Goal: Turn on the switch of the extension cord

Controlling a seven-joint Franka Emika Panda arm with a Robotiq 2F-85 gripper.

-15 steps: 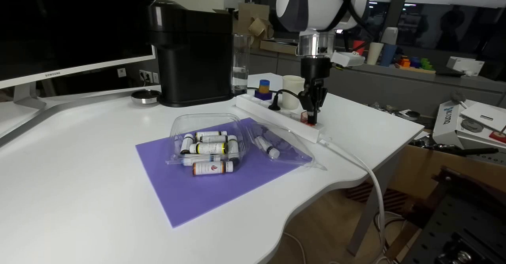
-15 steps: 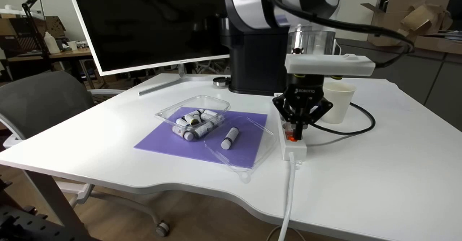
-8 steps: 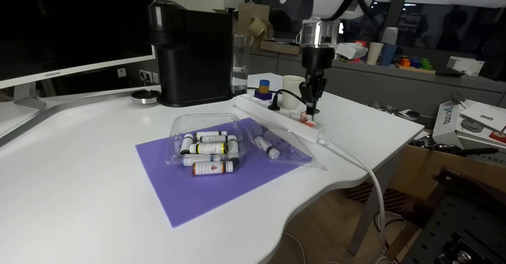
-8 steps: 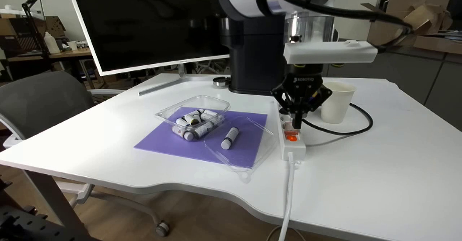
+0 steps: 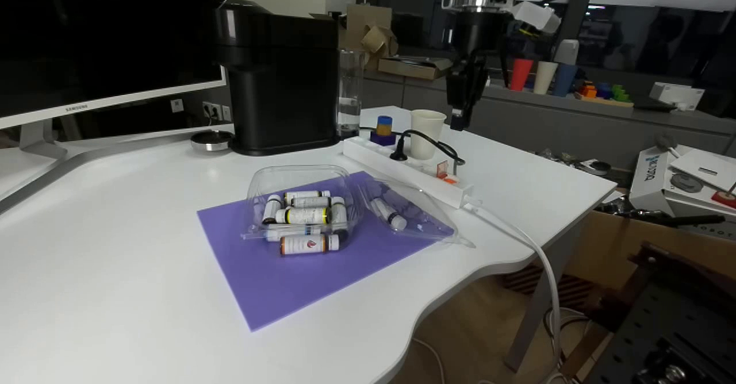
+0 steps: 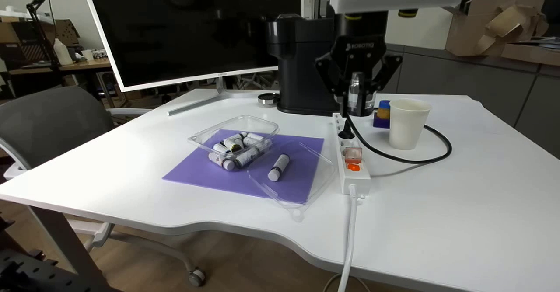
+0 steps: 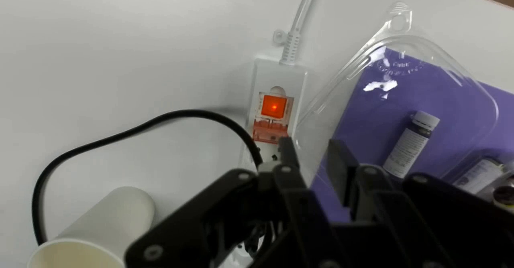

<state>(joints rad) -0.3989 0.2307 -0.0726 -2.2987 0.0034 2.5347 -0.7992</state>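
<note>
The extension cord is a long white power strip, seen in both exterior views point(image 5: 397, 170) point(image 6: 356, 182) and the wrist view point(image 7: 279, 74). Its small red-orange switch point(image 7: 274, 106) glows with a bright spot; it also shows in both exterior views point(image 5: 450, 180) point(image 6: 353, 167). A clear red cover point(image 7: 270, 132) stands flipped up beside the switch. A black plug point(image 6: 346, 133) sits in the strip. My gripper point(image 7: 312, 145) is partly open and empty, well above the strip and apart from it, in both exterior views point(image 5: 458, 121) point(image 6: 353, 110). The left finger hides part of the strip in the wrist view.
A white cup point(image 6: 407, 123) and a black wire point(image 6: 393, 157) lie beside the strip. A purple mat point(image 6: 192, 169) bears a clear tub point(image 6: 236, 123) of small bottles and a clear lid point(image 7: 405, 39). A black coffee machine point(image 5: 284, 85) and monitor stand behind.
My gripper has risen from the switch and moved up high above the strip. Its fingers were together and now stand apart. The switch and cover have come into full view.
</note>
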